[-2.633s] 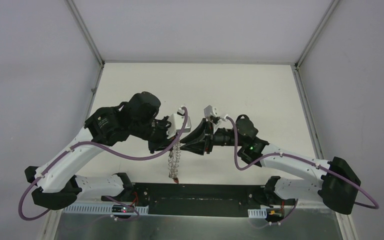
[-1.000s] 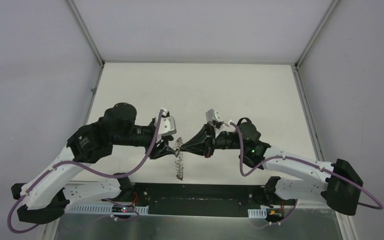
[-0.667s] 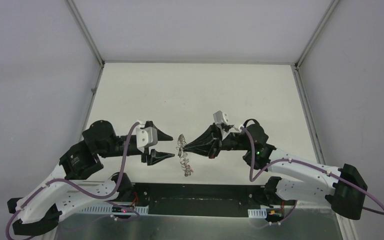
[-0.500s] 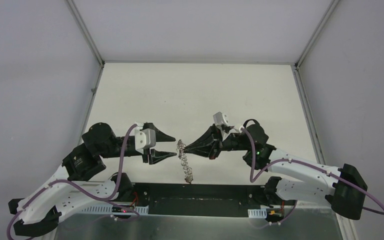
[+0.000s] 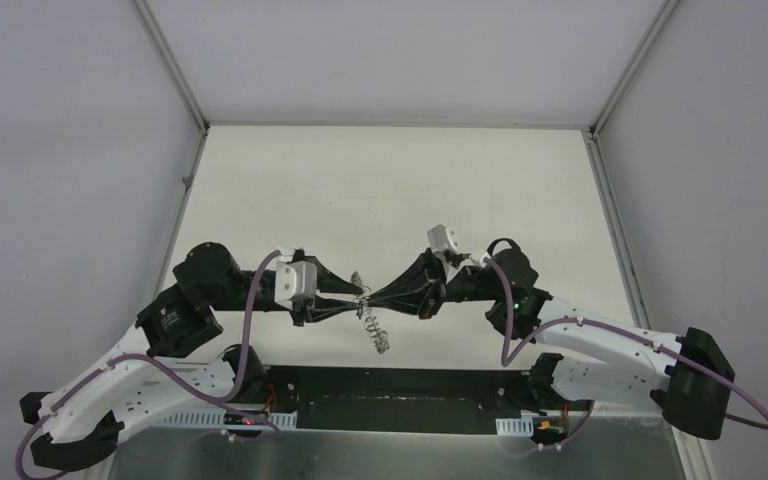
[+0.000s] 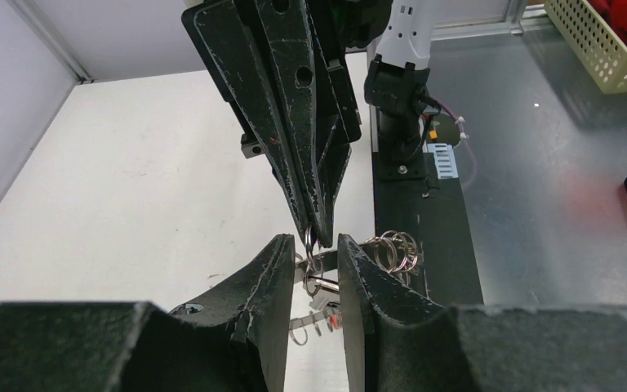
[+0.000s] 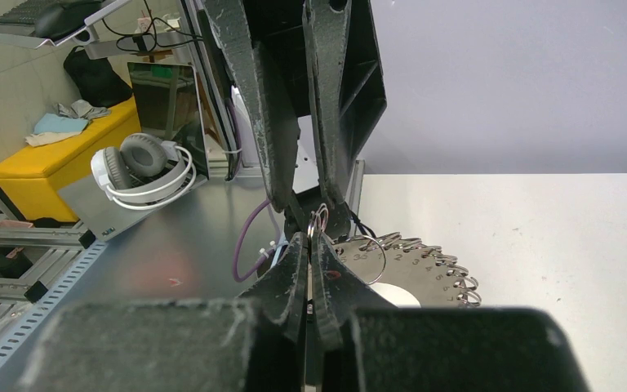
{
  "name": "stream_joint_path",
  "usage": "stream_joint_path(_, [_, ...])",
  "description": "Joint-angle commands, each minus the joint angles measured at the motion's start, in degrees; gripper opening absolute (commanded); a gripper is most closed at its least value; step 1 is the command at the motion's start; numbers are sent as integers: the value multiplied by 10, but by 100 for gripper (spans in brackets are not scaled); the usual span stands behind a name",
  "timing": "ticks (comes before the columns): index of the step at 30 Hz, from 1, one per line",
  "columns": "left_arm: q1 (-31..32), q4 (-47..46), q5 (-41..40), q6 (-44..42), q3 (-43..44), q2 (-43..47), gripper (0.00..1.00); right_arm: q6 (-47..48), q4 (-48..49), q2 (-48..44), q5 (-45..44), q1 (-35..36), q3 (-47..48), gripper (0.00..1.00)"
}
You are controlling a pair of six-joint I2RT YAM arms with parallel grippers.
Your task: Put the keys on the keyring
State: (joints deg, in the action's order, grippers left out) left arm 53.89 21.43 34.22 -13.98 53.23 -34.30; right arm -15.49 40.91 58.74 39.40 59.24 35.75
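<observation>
White desk [image 5: 480, 180], grey walls [image 5: 70, 150] around. Nearest the arm bases, keyring [image 5: 376, 328] hangs in the air over the desk's near part, seen edge-on, small wire loops fringing it. Just beyond, right pincer [image 7: 309, 241] is clenched on one wire loop [image 6: 313, 260] at the keyring's top. Left pincer [image 6: 313, 242] meets it tip to tip, jaws narrowly parted, straddling that same loop; whether they touch it cannot be told.
</observation>
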Motion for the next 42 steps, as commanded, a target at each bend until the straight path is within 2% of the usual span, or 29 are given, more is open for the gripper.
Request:
stream_joint_path(1, [-3,0,8,-4,-7,9,28,7,51,-11,-6,3,8,0])
stream_joint_path(11, [-3,35,1,-11,-11,15,25,7,55,-9,-10,3,12,0])
stream_joint_path(25, [-3,64,-31,-15,-14,18,0,7,54,-8,-15,3,14,0])
stream_joint_path(42, [-3,65,-19,-7,-21,-4,0,7,54,-3,-13,3,16,0])
